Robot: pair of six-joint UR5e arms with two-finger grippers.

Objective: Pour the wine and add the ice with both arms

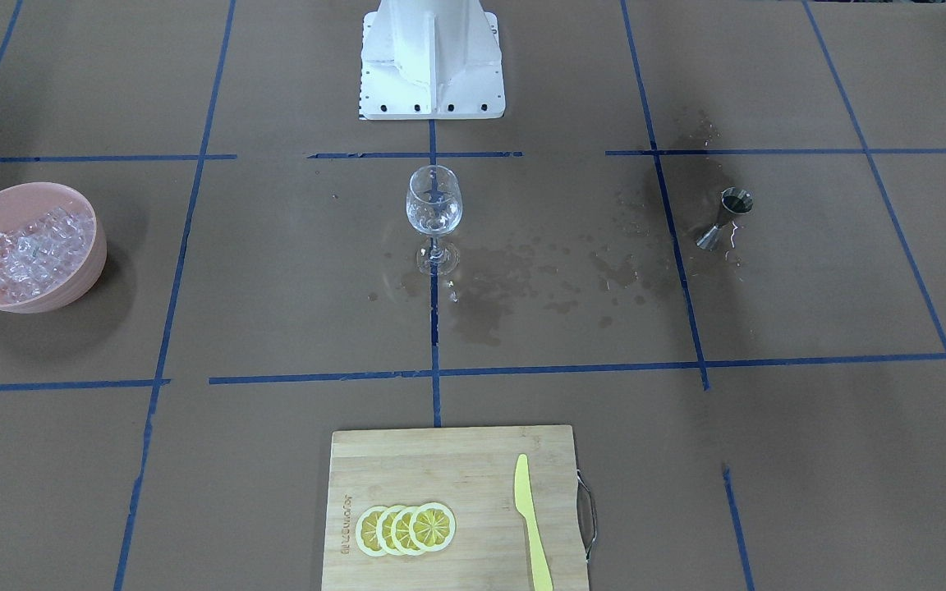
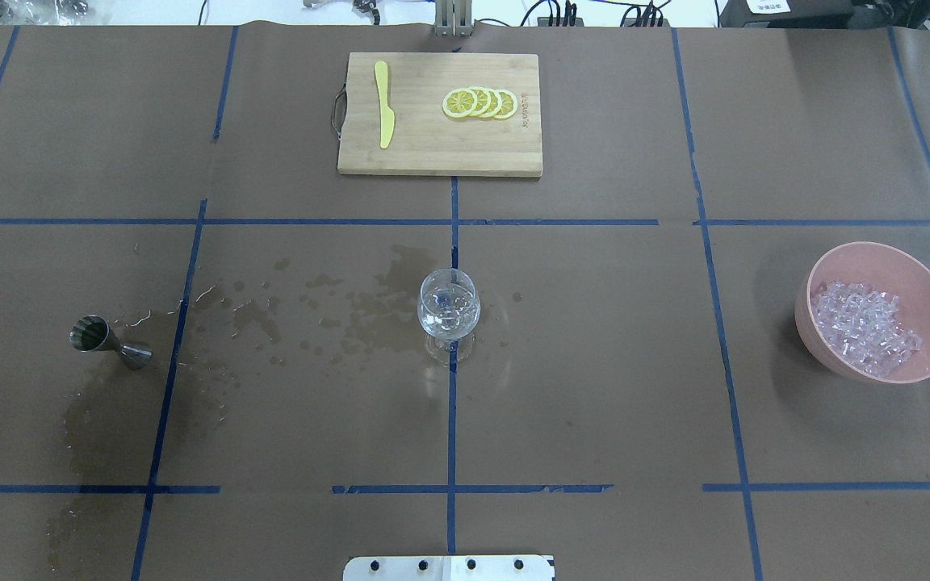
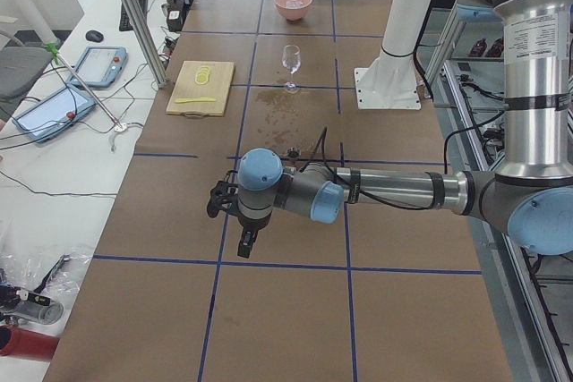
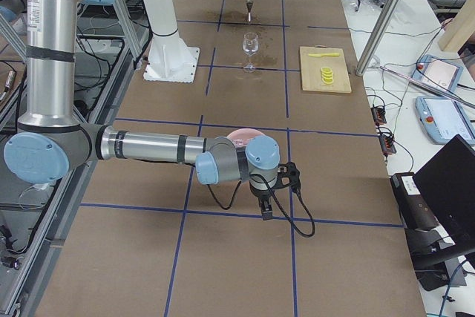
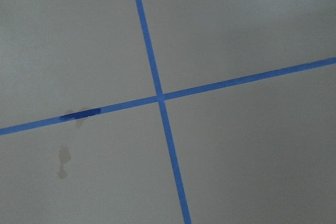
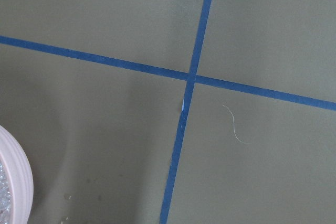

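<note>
While I cannot tell how wide either is, the left hand [image 3: 244, 244] is nearer the upright jigger [image 2: 112, 344] and the right hand [image 4: 265, 211] nearer the ice [image 2: 865, 331], glass [image 2: 448, 303] between.

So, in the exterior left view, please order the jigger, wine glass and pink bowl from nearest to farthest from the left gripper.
1. Jigger, just beyond the left gripper.
2. Wine glass, mid-table.
3. Pink bowl, far end.
</note>
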